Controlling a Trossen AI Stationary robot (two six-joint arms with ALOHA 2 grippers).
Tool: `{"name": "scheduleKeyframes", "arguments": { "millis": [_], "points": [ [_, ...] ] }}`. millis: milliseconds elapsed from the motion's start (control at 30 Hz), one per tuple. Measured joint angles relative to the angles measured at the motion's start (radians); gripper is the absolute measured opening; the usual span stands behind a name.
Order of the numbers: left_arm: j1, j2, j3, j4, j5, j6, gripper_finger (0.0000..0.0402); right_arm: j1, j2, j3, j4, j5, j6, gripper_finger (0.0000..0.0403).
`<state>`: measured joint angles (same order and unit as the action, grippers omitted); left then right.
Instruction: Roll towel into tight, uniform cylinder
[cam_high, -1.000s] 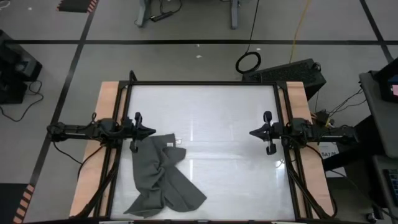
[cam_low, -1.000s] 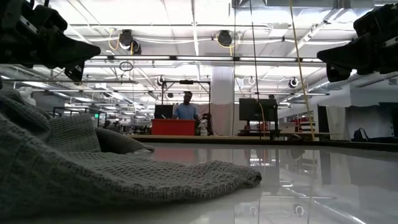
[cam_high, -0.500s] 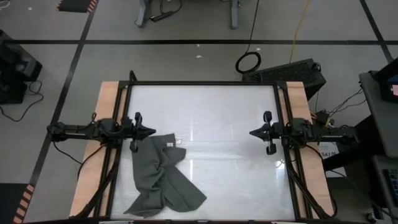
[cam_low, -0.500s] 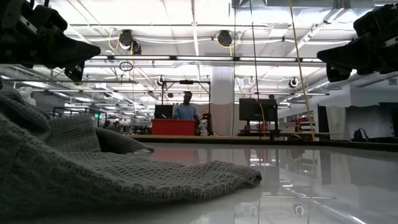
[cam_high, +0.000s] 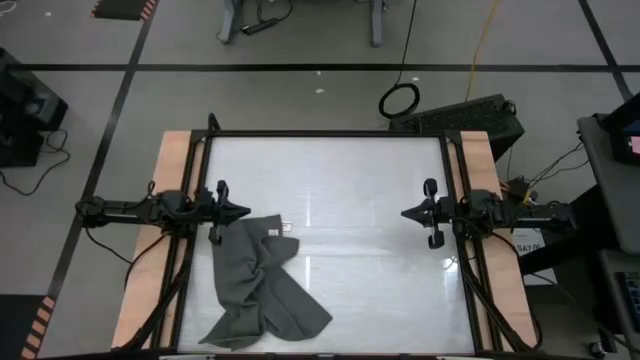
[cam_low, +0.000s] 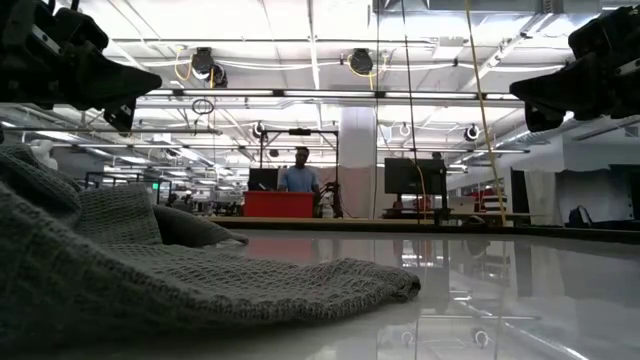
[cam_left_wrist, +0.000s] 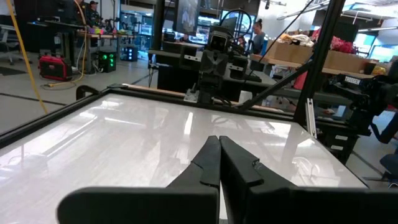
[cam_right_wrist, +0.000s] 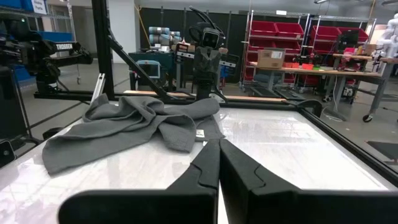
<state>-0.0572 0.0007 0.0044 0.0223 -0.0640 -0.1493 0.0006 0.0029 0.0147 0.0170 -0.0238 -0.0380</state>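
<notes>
Nothing has moved: towel lies crumpled (unrolled), left gripper and right gripper pressed together.

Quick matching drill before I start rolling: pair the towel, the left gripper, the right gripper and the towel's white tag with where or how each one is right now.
Things:
1. towel
2. left gripper
3. right gripper
4. white tag

Descriptions:
A. fingers shut, at the table's right side, far from the cloth
B. crumpled, unrolled, on the table's left half
C. fingers shut, just beside the cloth's top edge
D. small, on the cloth's upper edge

Pairs: 1-B, 2-C, 3-A, 4-D
</notes>
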Motion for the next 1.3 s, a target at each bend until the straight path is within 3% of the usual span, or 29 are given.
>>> {"name": "scheduleKeyframes", "arguments": {
  "millis": [733,967,1067,1300],
  "points": [
    [0.004,0.000,0.000,0.021,-0.010,0.007,0.0002,0.000,0.000,0.000,0.000,0.000,0.000,0.0000],
    [0.004,0.000,0.003,0.097,-0.102,0.028,0.0002,0.000,0.000,0.000,0.000,0.000,0.000,0.0000],
    [0.003,0.025,0.080,0.042,-0.144,0.056,0.0002,0.000,0.000,0.000,0.000,0.000,0.000,0.0000],
    [0.004,0.211,0.425,-0.184,-0.262,0.111,0.0002,0.000,0.000,0.000,0.000,0.000,0.000,0.0000]
  ]
}}
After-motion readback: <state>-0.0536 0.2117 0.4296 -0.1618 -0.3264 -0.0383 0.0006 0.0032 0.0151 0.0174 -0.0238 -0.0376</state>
